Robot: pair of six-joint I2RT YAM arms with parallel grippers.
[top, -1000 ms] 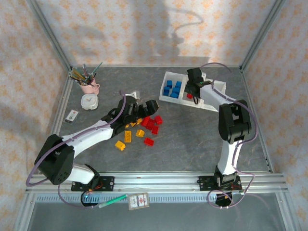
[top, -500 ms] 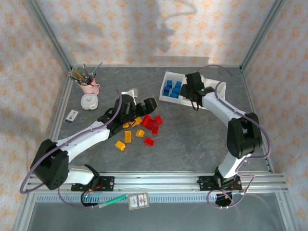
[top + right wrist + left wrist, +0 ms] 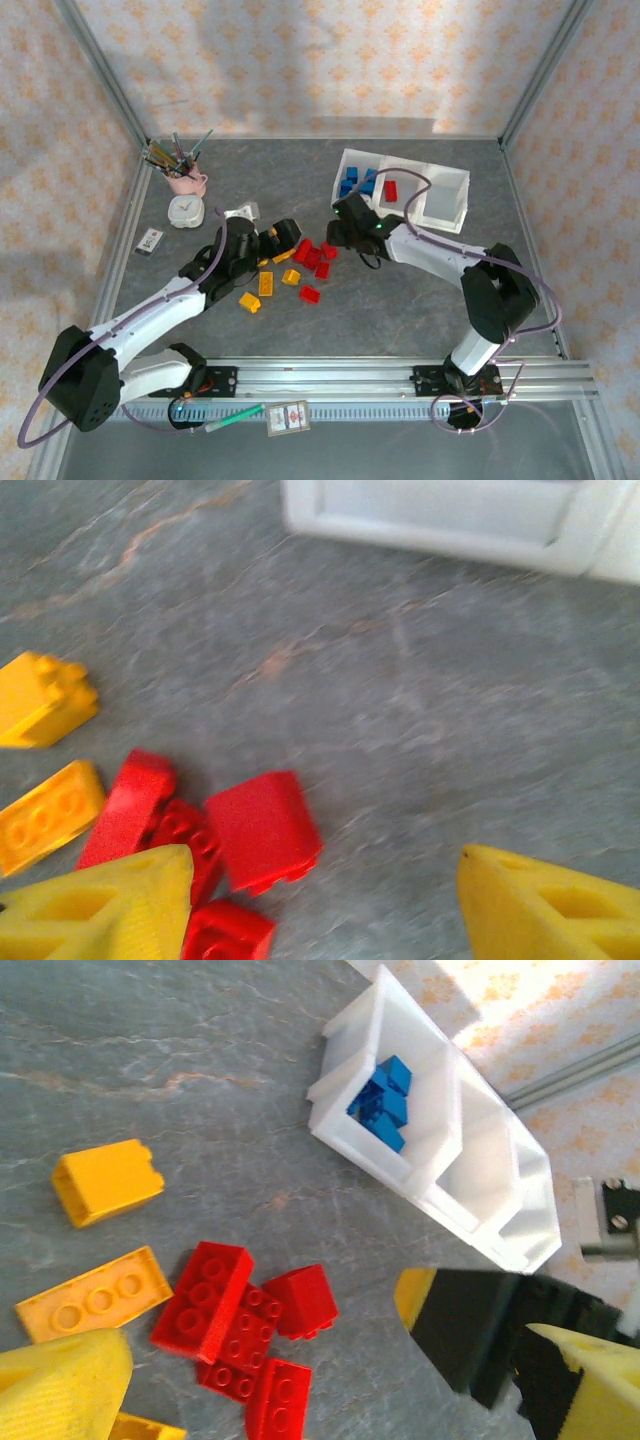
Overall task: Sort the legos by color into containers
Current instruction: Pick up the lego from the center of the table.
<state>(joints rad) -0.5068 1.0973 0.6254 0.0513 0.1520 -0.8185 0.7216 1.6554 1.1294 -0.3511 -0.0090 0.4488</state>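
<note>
By the near rail lie a green pen (image 3: 235, 417) and a card (image 3: 287, 416). Mid-table sit the loose bricks, with yellow ones (image 3: 267, 283) nearer and a red heap (image 3: 312, 255) just behind. The left gripper (image 3: 285, 240) hangs at the heap's left side and the right gripper (image 3: 336, 232) at its right. Both have their fingers spread wide and hold nothing.

Beyond, toward the far right corner, the white tray (image 3: 440, 215) holds blue bricks (image 3: 355, 184) in its left compartment and one red brick (image 3: 390, 190) in the middle one. The right arm (image 3: 430, 255) stretches across in front of it. Near the far left corner stand a pink cup of pens (image 3: 183, 178) and a small white clock (image 3: 184, 210).
</note>
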